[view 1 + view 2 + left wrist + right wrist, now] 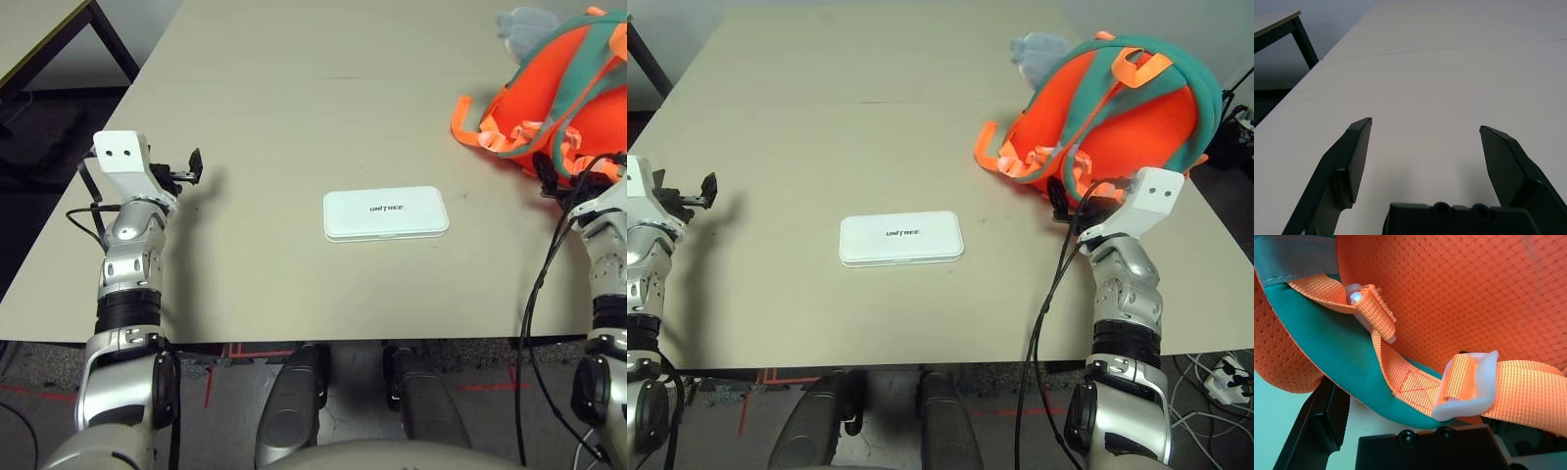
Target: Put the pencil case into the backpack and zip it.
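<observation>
While the robot's two silver forearms reached over the pale beige surface (255, 284), the flat white hard pencil case (901, 239) lay nearest its body, between the two arms and touching neither. It was a rounded rectangle with small dark "UNITREE" lettering on top, and it rested flat, lid closed, outside the backpack.

A little farther in, the black two-fingered left gripper (1425, 125) hovered over the robot's left part of the surface, released, its fingers spread wide with nothing between them. On the other side, the black right gripper (1080, 202) was also released, right up against the near side of the bright orange and teal green backpack (1151, 108). One finger stood beside the teal edge; the other was mostly hidden behind the orange webbing straps (1533, 387), which ran through a translucent white buckle (1486, 387).

The backpack leaned over on the surface, its orange mesh showing, with one orange strap loop (987, 147) curling out towards the robot's left. Beyond that, at the backpack's far left edge, sat the grey plush charm (1040, 57).
</observation>
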Controlling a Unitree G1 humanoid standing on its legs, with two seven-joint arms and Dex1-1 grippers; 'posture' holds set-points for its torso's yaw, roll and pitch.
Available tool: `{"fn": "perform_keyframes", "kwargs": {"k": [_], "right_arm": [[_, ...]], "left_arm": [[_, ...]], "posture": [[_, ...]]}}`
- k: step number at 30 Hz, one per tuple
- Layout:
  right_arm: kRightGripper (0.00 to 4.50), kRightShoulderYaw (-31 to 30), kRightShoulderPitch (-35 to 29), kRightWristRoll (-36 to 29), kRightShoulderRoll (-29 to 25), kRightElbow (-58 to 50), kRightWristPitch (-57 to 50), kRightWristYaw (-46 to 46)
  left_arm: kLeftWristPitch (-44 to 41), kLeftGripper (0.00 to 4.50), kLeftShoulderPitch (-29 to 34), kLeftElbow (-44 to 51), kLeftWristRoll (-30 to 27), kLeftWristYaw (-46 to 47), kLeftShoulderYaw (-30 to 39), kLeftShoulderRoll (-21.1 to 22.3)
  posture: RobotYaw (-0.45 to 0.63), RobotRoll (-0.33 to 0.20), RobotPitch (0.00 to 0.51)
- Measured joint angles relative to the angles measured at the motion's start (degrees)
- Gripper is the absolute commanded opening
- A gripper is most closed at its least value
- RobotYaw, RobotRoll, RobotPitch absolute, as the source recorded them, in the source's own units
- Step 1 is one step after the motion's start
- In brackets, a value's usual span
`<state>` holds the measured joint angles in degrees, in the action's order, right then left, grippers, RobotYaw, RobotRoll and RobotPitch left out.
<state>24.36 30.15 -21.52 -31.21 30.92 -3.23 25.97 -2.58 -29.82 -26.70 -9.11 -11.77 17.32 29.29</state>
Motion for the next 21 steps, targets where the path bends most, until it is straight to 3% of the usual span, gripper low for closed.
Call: {"fn": "perform_keyframes", "kwargs": {"k": [6, 10, 13, 17, 21], "right_arm": [[4.48, -0.1, 0.0, 0.0, -1.1, 0.0, -0.1, 0.6], [4.48, -0.6, 0.1, -1.3, -2.6, -3.5, -6.1, 2.7], [4.48, -1.5, 0.3, -5.9, -6.4, -9.6, -19.9, 6.6], [4.48, -4.5, 1.3, -14.8, -13.5, -18.0, -43.3, 13.6], [4.48, -10.3, 1.3, -22.3, -22.0, -26.2, -60.8, 22.7]], "left_arm": [[0.0, 4.5, -1.5, -0.9, 0.0, -0.4, -1.2, -1.5], [-1.6, 4.5, -3.7, -0.3, -1.1, -4.3, -2.6, -1.6], [-11.3, 4.5, -4.9, 4.2, -7.5, -11.7, -2.4, -0.1], [-32.9, 4.5, -4.2, 13.6, -18.9, -24.2, -2.6, 7.5], [-54.8, 4.5, -5.4, 19.7, -30.5, -28.6, -0.2, 13.1]], "posture": [[0.17, 0.0, 0.213], [0.22, 0.0, 0.189], [0.26, 0.0, 0.162], [0.25, 0.0, 0.141], [0.24, 0.0, 0.137]]}}
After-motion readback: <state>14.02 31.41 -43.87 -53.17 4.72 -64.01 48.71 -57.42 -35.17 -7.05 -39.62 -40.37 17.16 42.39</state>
